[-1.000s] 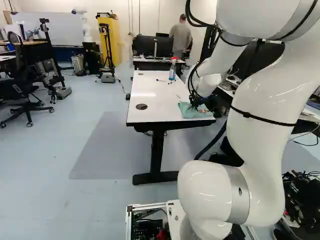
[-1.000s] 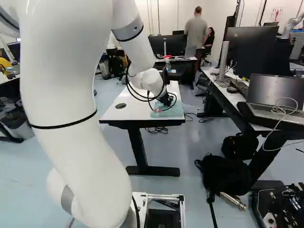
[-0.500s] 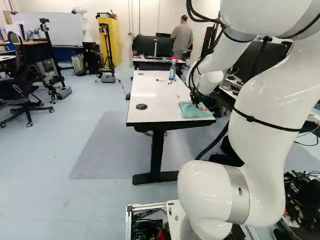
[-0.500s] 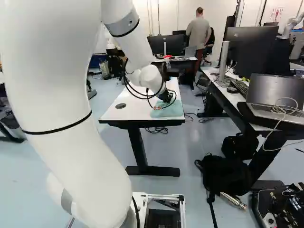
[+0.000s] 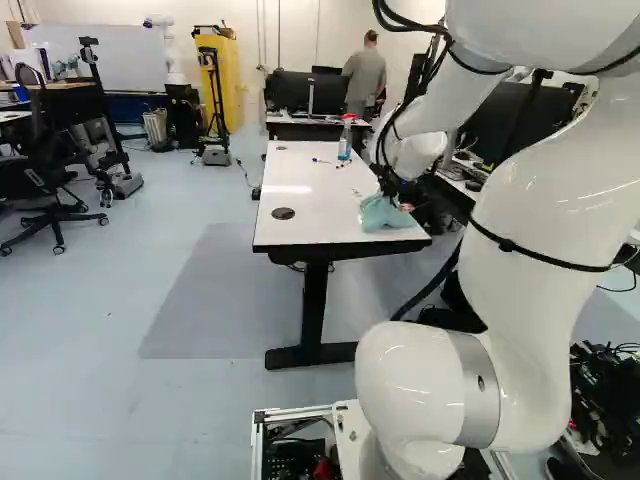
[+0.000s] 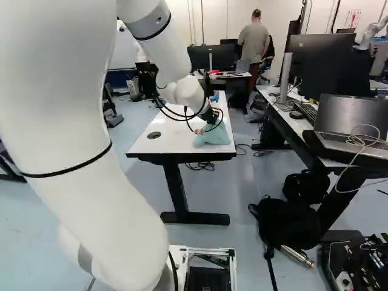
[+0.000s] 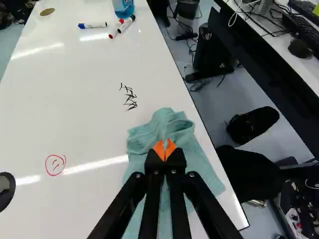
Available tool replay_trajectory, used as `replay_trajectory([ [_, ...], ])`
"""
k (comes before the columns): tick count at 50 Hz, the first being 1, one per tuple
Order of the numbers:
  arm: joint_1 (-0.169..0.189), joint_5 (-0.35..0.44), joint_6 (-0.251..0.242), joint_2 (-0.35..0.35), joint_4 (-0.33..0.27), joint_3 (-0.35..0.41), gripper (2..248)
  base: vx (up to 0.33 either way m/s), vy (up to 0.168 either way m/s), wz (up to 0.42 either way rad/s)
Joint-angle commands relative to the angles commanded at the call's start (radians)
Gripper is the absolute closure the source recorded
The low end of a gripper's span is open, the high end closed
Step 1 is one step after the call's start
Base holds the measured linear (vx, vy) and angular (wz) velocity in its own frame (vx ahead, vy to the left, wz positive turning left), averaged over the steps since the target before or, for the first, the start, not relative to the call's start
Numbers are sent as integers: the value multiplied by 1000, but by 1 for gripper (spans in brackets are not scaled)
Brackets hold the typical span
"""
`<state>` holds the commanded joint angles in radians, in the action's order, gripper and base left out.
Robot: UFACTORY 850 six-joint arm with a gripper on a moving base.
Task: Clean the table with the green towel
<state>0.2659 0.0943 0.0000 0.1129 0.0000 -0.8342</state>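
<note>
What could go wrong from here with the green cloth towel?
The black gripper with orange pads pinches only a bunched fold of the towel, which might slip out. The towel lies close to the white table's edge and could slide over. Long strokes might knock the loose markers.

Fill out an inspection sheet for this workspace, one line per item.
Surface: white table bears black scribbles and a red drawn face.
Job's things: green towel, bunched up at the gripper, by the table's long edge.
Clutter: blue marker, red marker, black marker and spray bottle, all on the table.
Gripper: gripper shut on the towel.
Cables: loose cables on the floor under the table.
Surroundings: laptop on a side desk; black bag on the floor.
</note>
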Motion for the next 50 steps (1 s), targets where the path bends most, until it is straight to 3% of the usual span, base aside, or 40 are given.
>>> replay_trajectory([
  [50, -160, 0, 0, 20, 0, -56, 229, 0, 0, 0],
])
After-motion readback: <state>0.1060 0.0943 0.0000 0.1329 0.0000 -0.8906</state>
